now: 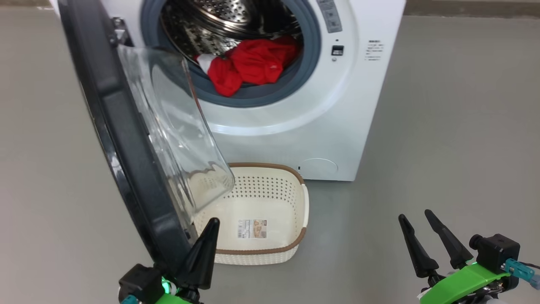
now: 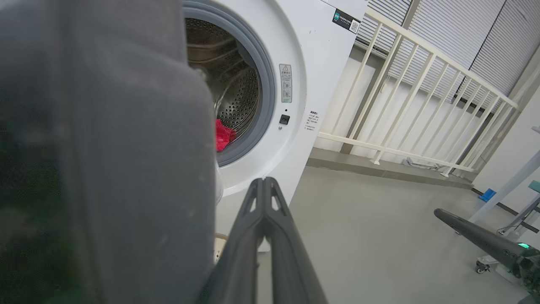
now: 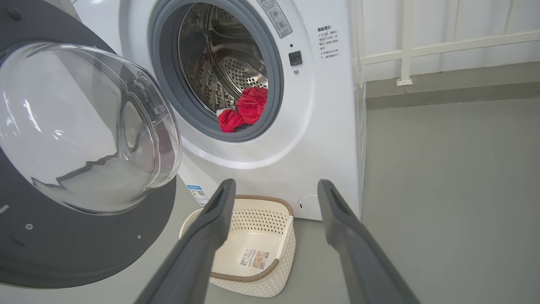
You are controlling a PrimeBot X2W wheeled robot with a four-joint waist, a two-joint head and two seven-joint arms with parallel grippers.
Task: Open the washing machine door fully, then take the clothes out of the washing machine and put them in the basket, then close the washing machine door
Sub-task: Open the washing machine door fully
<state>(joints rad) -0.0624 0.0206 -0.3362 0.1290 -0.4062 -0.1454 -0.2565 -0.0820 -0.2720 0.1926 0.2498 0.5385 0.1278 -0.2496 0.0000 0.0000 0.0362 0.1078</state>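
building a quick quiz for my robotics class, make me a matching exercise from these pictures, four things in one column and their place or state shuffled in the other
Column one
1 washing machine door
2 clothes
3 basket
4 right gripper

Column two
a on the floor, no garment in it
b jaws apart
c swung open
d in the drum

Pairs: 1-c, 2-d, 3-a, 4-b

This looks like a test hall or lab rather than a home laundry room. The washing machine (image 1: pixel 320 126) stands alone, unplumbed into any cabinetry, on a wide bare grey floor (image 1: pixel 443 126). To its right, against the far wall, runs a white metal railing (image 2: pixel 379 148) below grey slatted blinds (image 2: pixel 455 29). A pale stand (image 2: pixel 506 188) on casters sits far right.
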